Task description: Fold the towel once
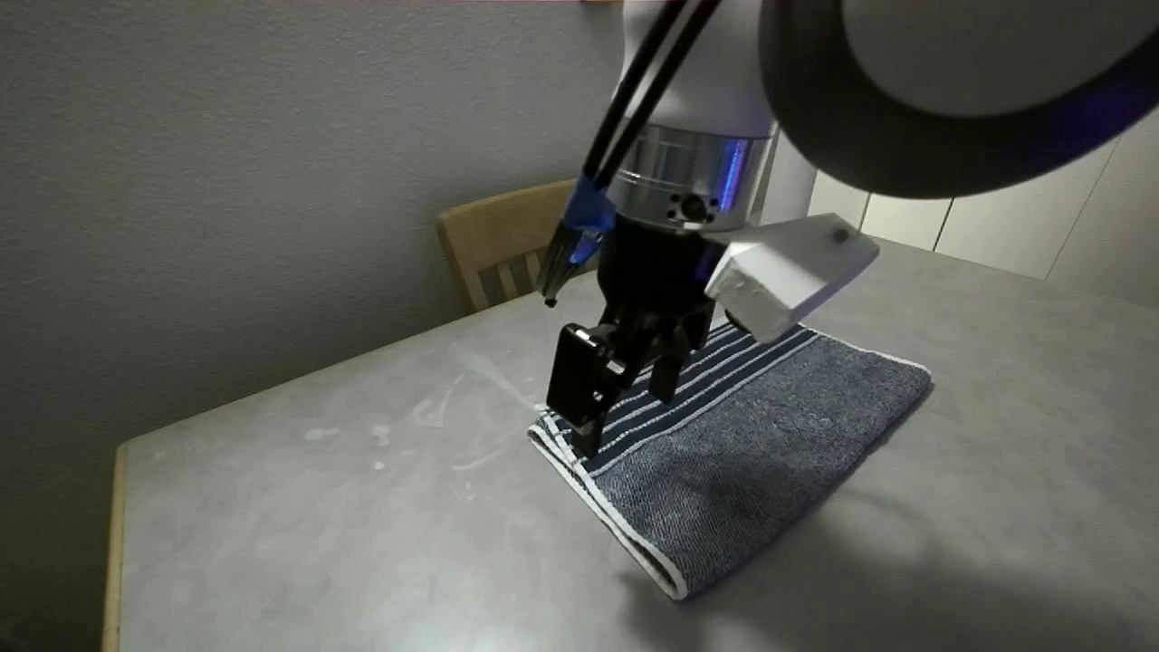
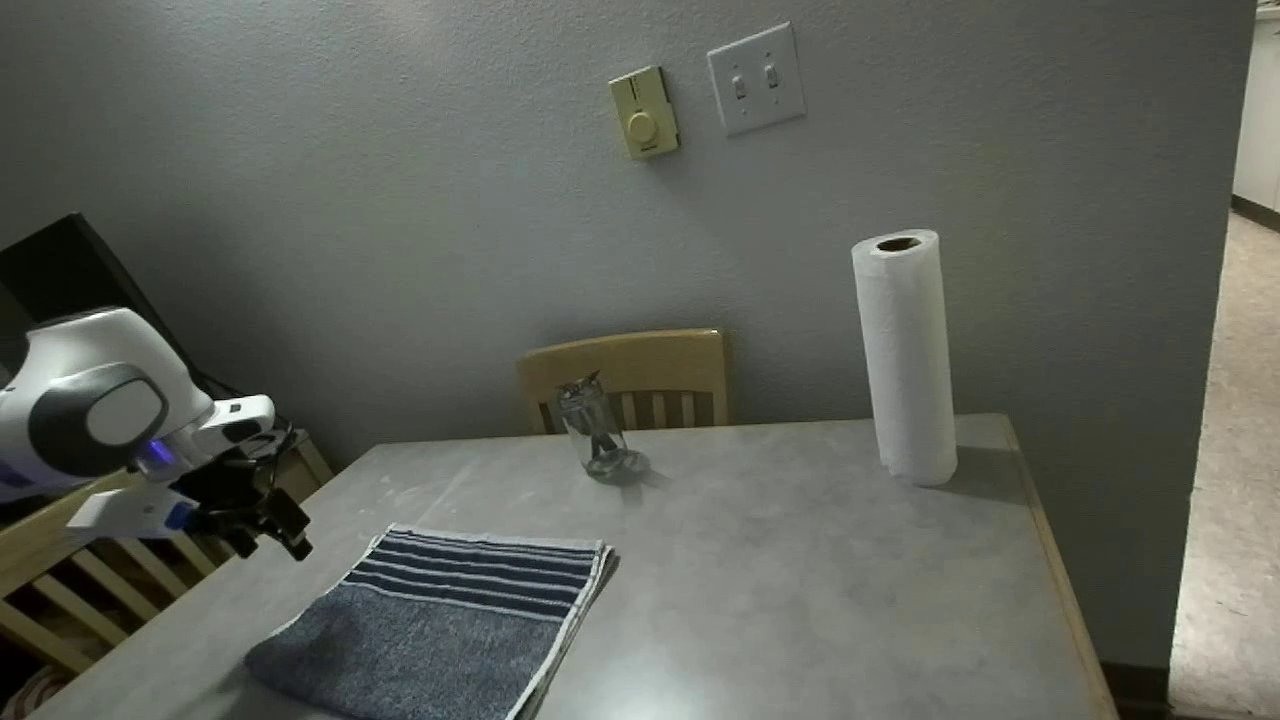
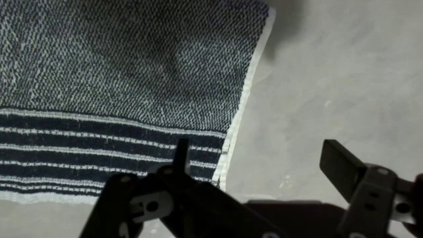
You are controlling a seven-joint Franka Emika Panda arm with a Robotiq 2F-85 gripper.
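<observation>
The blue-grey towel [image 1: 770, 435] lies flat on the table in both exterior views [image 2: 430, 640]. Dark bands with thin white stripes run along one side. One pale edge shows two layers, with a rounded bend at the near corner. My gripper [image 1: 627, 418] is open and empty, pointing down above the striped corner; it also shows in an exterior view [image 2: 270, 545]. In the wrist view, the jaws [image 3: 255, 142] are wide apart. The left finger is over the towel's stripes [image 3: 82, 152] and the right finger is over bare table, with the pale edge between them.
The grey table [image 1: 344, 507] bears a glass jar [image 2: 592, 430] near its back edge and a white paper towel roll [image 2: 908, 370] at the back right. Wooden chairs [image 1: 507, 226] stand at the table's edges, one against the wall [image 2: 640, 365].
</observation>
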